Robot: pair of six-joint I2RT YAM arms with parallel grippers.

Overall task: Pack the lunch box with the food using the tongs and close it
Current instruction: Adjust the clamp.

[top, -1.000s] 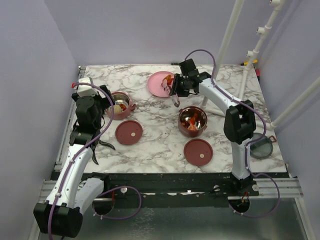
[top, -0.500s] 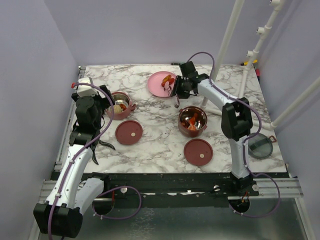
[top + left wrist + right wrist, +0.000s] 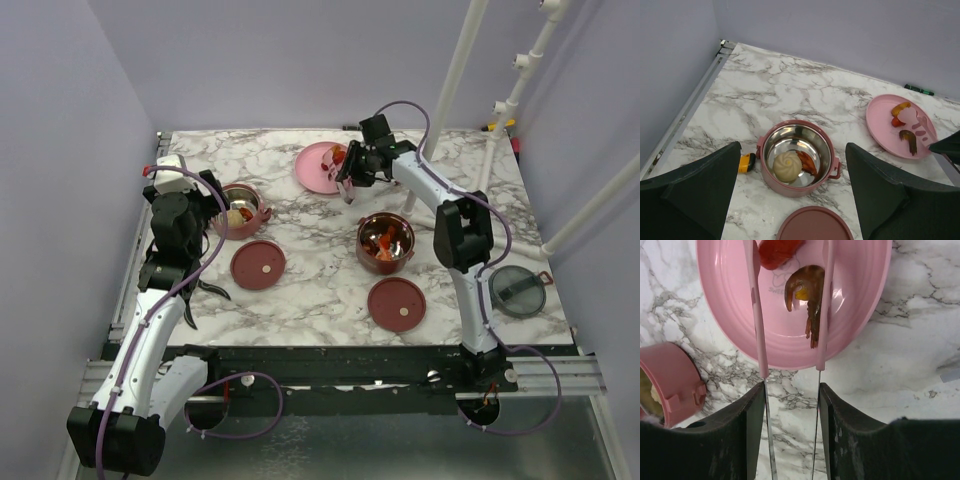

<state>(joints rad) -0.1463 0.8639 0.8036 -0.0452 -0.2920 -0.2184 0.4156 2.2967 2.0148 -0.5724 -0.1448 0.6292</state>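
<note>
While my right claw (image 3: 792, 390) clamps the tongs (image 3: 759, 340) with their 2 arms apart either side of the curled brown food piece (image 3: 807, 282) just ahead of it on the plate (image 3: 725, 305), I fear a skewed squeeze could flick that piece onto the worktop (image 3: 920, 340).

A pink plate (image 3: 312, 172) sits far back on the marble table (image 3: 300, 300).

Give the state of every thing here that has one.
Left bowl: open, bun inside.
Right bowl: open, red food inside.
Disc lids: off, flat on table.
Top lid: off.
Plate: holding food.
Tongs: arms apart, over plate.
Left gripper: open.
Right gripper: shut on tongs.
</note>
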